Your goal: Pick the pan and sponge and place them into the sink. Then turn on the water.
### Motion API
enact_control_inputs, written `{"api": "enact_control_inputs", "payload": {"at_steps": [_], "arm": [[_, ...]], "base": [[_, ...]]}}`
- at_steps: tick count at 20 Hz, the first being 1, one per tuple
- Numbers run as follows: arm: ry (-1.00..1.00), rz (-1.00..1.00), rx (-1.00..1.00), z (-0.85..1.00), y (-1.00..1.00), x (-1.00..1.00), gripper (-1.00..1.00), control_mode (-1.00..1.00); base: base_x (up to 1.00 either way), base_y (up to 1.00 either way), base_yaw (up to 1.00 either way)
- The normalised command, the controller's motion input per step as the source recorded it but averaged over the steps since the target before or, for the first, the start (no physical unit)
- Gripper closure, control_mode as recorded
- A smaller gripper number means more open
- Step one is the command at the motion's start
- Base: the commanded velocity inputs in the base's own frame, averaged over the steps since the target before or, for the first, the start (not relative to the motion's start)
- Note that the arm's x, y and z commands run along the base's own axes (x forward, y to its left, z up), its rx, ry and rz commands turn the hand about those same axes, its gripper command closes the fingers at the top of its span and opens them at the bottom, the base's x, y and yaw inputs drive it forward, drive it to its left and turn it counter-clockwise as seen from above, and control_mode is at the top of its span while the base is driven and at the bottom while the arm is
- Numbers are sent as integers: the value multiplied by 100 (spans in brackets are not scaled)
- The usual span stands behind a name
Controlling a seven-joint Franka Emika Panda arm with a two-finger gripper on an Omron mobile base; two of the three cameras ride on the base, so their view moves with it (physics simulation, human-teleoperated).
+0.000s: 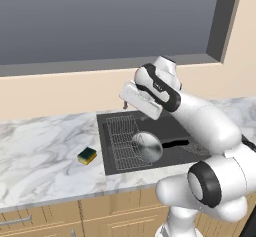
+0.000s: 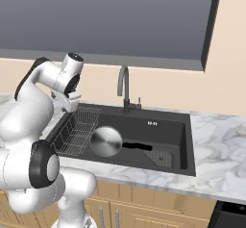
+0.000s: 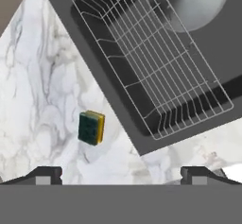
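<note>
Hovering open-jawed and empty above the sink's left edge.
On the marble counter (image 1: 40, 146) left of the sink (image 1: 112, 118) lies the sponge (image 1: 87, 155); my gripper (image 3: 121, 173) hangs wide above and to one side of it; further right, the pan (image 1: 147, 147) rests in the basin beside the wire rack (image 1: 122, 141).

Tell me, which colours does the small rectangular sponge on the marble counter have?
The small rectangular sponge is yellow with a dark green top layer, clearest in the hand view.
</note>
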Motion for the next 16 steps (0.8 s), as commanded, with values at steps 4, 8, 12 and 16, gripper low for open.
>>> {"api": "enact_control_inputs", "payload": {"at_steps": [4,8,12,16], "arm": [[16,0,0,-12,62,0,-100,-100],[17,0,0,-3,59,0,-100,-100],[17,0,0,0,56,0,-100,-100],[13,0,0,-1,43,0,-100,-100]], "base": [[0,0,0],[0,0,0],[0,0,0],[0,0,0]]}}
